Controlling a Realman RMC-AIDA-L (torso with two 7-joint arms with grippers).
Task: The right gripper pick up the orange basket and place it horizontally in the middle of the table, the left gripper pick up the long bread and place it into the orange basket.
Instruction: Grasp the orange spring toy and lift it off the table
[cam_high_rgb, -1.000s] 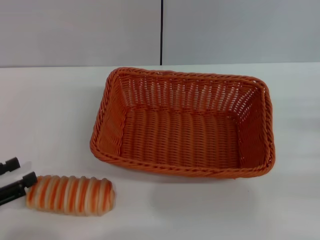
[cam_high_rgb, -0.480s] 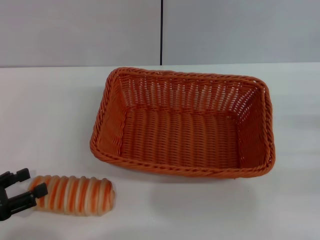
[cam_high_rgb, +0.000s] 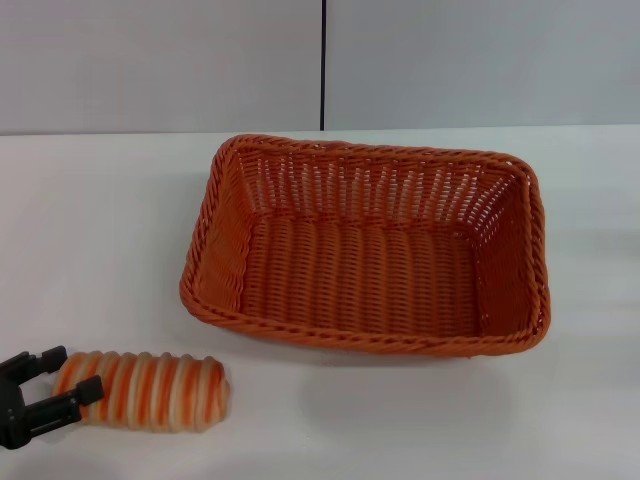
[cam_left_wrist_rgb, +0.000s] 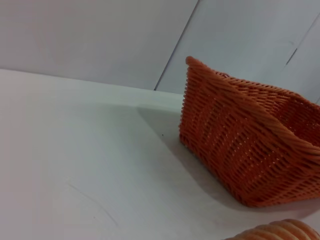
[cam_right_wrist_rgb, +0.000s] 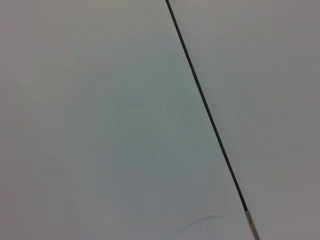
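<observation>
The left gripper straddles the long bread's left end, jaws spread, near-left of the orange basket on the table

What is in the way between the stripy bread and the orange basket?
Nothing visible. Only bare table lies between the long bread and the orange basket. The basket's near wall is the one thing to lift over. The left tool is open around the bread's end.
</observation>
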